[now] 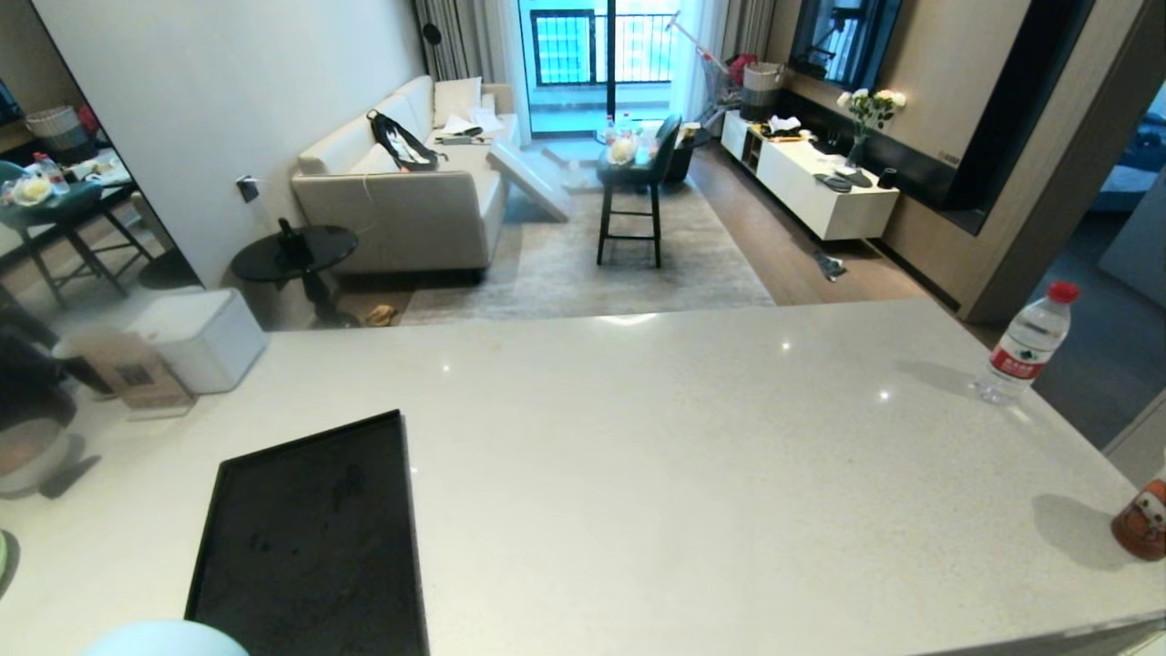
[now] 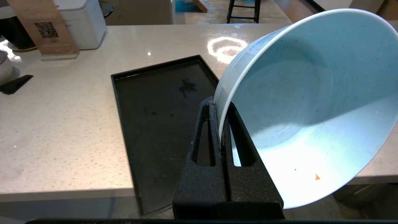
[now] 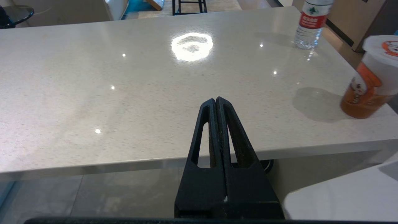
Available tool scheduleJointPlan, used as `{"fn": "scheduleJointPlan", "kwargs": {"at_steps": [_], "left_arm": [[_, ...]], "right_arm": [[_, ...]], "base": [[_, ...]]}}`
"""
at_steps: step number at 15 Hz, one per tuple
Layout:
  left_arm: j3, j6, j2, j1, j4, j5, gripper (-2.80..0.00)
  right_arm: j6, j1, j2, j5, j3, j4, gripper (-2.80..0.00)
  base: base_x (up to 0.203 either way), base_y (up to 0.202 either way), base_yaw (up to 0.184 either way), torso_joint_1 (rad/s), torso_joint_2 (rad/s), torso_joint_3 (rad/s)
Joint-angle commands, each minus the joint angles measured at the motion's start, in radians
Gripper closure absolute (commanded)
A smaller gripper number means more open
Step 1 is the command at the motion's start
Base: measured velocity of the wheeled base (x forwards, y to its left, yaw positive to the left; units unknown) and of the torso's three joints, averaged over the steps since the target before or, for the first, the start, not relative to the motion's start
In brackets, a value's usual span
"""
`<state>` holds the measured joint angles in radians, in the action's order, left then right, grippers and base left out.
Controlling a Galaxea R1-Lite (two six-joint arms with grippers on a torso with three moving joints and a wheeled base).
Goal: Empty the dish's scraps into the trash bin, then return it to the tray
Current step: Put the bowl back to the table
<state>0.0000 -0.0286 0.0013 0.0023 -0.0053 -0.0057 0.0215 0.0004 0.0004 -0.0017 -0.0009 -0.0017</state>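
Three views give you different parts of the scene. Your head view shows the counter (image 1: 638,437) with the tray (image 1: 314,538) lying flat near its front edge on the left, a water bottle (image 1: 1025,344) at the far right and an orange cup (image 1: 1143,519) at the right edge, but of the dish (image 1: 164,640) you get only a pale blue sliver at the bottom edge, beside the tray's near corner; neither gripper shows there. Your left wrist view fills that gap: the left gripper (image 2: 219,124) has its jaws pinched on the dish's (image 2: 307,102) rim, one finger outside the wall and one inside, and the dish is tipped on edge, its mouth facing the camera, hanging over the counter's front edge just beside the tray (image 2: 158,124). It is pale blue outside with faint ridges under the rim, pale inside, and bare except for one tiny orange crumb (image 2: 317,177) and a few dark specks. Behind the tray you can see a white box (image 2: 82,23) and a brown QR card (image 2: 46,29). Your right wrist view shows the right gripper (image 3: 215,102) with its jaws pressed together on nothing, pointing level at the counter's (image 3: 124,93) edge, with the bottle (image 3: 311,23) and cup (image 3: 370,84) off to one side.
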Motion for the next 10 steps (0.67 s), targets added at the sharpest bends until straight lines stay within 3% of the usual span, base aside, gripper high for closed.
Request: {"fn": "scheduleJointPlan", "kwargs": {"at_steps": [1, 8, 10], "left_arm": [[0.0, -0.001, 0.0, 0.001, -0.001, 0.0, 0.0], [0.0, -0.001, 0.0, 0.001, -0.001, 0.0, 0.0], [0.0, -0.001, 0.0, 0.0, -0.001, 0.0, 0.0]], "right_arm": [[0.0, 0.001, 0.0, 0.0, -0.001, 0.0, 0.0], [0.0, 0.001, 0.0, -0.001, 0.0, 0.0, 0.0], [0.0, 0.001, 0.0, 0.0, -0.001, 0.0, 0.0]], "base": [[0.0, 0.199, 0.002, 0.002, 0.0, 0.003], [0.0, 0.191, -0.001, 0.002, 0.0, 0.002], [0.0, 0.077, 0.0, 0.0, 0.0, 0.004]]}}
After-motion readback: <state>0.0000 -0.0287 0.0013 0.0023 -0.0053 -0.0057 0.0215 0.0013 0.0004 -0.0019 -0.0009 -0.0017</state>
